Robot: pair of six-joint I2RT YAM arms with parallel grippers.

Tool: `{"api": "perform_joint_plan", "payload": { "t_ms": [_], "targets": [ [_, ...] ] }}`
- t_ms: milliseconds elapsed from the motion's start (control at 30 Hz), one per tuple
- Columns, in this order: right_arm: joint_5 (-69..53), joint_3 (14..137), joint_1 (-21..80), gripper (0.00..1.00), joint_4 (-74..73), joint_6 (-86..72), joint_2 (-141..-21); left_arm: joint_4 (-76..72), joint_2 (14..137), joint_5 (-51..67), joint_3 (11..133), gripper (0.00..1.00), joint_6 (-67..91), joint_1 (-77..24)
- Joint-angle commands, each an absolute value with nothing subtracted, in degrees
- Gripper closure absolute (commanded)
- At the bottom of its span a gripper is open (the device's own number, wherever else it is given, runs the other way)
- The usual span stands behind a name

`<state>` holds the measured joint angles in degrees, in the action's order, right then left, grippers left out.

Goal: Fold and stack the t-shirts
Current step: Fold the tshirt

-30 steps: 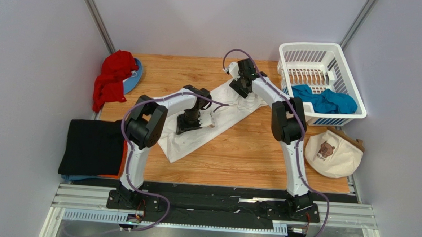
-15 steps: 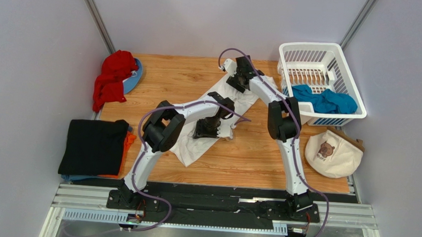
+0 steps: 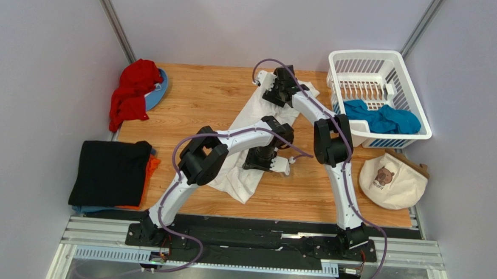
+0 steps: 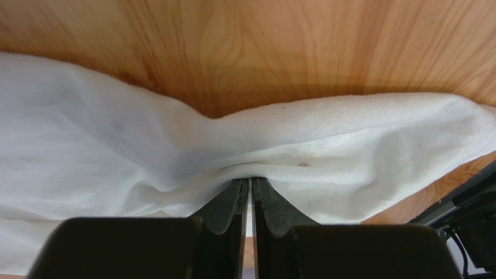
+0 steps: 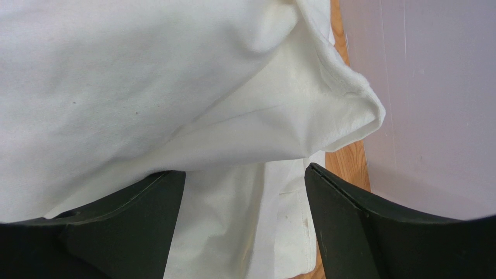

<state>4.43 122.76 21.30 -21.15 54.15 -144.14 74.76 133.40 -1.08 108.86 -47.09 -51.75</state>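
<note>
Loosely, teal t-shirt (image 3: 382, 118) sits in basket (image 3: 364, 56).

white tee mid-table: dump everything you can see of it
The white t-shirt is soft off-white knit cloth, rumpled and bunched into a long strip lying diagonally on the wooden table, from near the front edge toward the far edge. No print shows, but a stitched hem and faint specks do. The left gripper has its jaws shut on a raised fold toward the near end. The right gripper sits at the far end, jaws open with cloth between them.
</note>
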Motion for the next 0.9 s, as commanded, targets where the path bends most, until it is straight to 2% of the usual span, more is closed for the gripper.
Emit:
{"api": "perform_joint_plan", "payload": {
  "t_ms": [0, 433, 867],
  "targets": [
    [-2.55, 123.57, 23.20, 0.19, -18.55, 56.51, -145.63, 71.98, 135.70, 4.22, 112.23, 0.86, -50.10, -54.49],
    [-4.39, 121.56, 23.47, 0.19, -17.14, 59.06, -145.20, 72.16, 141.94, 7.73, 124.71, 0.87, -51.50, -59.59],
    [-3.43, 121.20, 23.47, 0.19, -14.51, 59.24, -144.58, 62.85, 140.81, 6.95, 123.49, 0.88, -51.16, -60.47]
  ]
}}
